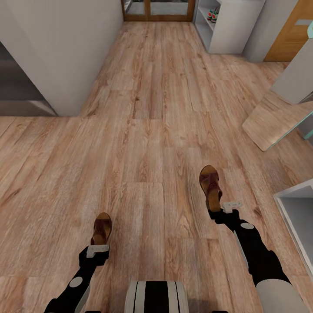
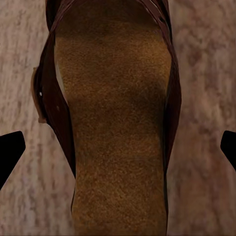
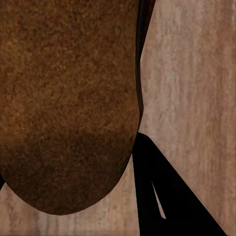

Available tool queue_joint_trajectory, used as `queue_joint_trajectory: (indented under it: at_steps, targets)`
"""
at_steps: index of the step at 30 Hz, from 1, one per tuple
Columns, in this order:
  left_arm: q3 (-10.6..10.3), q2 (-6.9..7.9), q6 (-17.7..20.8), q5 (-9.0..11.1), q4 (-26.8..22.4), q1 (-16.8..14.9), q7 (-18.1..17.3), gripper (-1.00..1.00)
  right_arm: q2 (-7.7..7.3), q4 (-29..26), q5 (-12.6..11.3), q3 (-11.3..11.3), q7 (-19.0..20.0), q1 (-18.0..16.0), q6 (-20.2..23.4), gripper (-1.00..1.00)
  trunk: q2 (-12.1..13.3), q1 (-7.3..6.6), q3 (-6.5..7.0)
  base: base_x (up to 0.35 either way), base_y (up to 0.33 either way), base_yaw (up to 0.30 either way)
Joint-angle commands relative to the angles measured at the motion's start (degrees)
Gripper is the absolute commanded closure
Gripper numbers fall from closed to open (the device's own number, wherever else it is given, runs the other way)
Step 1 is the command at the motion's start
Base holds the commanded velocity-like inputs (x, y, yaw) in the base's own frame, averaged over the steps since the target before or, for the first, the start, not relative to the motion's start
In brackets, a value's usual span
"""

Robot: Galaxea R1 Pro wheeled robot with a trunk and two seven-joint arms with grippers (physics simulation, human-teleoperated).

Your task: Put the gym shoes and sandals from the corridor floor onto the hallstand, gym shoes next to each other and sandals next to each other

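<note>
I count two sandals, one at each of my arms. The left sandal point(image 1: 102, 228) sits at the tip of my left fingers point(image 1: 97, 248), toe pointing away from me, on the corridor floor point(image 1: 152, 130). In my left wrist view that same sandal point(image 2: 115, 128) lies with its tan footbed facing the camera, and my two dark fingertips point(image 2: 10, 152) stand wide apart, one out past each side of it, touching nothing that I can see; they do not carry it.

The right sandal point(image 1: 211, 187) is at the end of my right fingers point(image 1: 230, 205), also toe away. In my right wrist view its rounded heel point(image 3: 69, 108) is close up, with one black finger point(image 3: 167, 196) just beside its edge; I cannot tell how far those fingers are spread or whether they grip.

Far up the corridor on my right stands one pale hallstand point(image 1: 230, 26), and on one of its shelves I make out two gym shoes point(image 1: 213, 15) side by side, small and blurred.
</note>
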Motion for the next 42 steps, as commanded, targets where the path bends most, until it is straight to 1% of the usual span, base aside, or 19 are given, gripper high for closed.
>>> queue_joint_trajectory:
  at_steps: [1,5,12,18,27,31,35,42]
  targets:
    - [0.3,-0.03,-0.2,-0.6,0.1,0.0,0.1,-1.0,0.03,-0.1,0.4,-0.1,0.4,0.0,0.3,1.0,0.0,-0.01,-0.03,0.0,0.0,0.0]
    - [0.3,0.03,-0.1,-0.7,0.1,0.1,0.1,-1.0,0.05,0.0,0.4,-0.1,0.4,0.0,0.3,1.0,0.0,-0.01,-0.03,0.0,0.0,0.0]
    - [0.4,0.04,-0.1,-0.2,0.3,0.3,0.2,-1.0,0.11,0.0,0.4,-0.1,0.3,0.0,0.3,1.0,-0.1,0.17,-2.05,0.0,0.0,0.0]
    - [0.7,0.13,-0.2,-0.1,0.5,0.4,0.2,-1.0,0.11,-0.1,0.4,-0.1,0.3,0.0,0.3,1.0,-0.1,0.17,-2.38,0.0,0.0,0.0]
    - [0.7,0.15,-0.1,-0.1,0.6,0.4,0.3,-1.0,0.11,-0.1,0.4,-0.1,0.3,0.0,0.3,1.0,-0.2,0.4,-4.7,0.0,0.0,0.0]
    - [0.7,0.15,-0.2,-0.1,0.6,0.4,0.3,-1.0,0.1,-0.1,0.4,-0.1,0.3,0.0,0.3,1.0,-0.2,0.4,-4.86,0.0,0.0,0.0]
    - [0.7,0.21,-0.2,-0.1,0.6,0.4,0.4,-1.0,0.05,-0.1,0.4,-0.1,0.3,0.0,0.3,1.0,-0.3,0.51,-5.82,0.0,0.0,0.0]
    - [0.7,0.24,-0.3,0.0,0.6,0.5,0.5,-1.0,0.03,-0.1,0.4,-0.1,0.3,0.0,0.3,1.0,-0.3,0.51,-6.1,0.0,0.0,0.0]
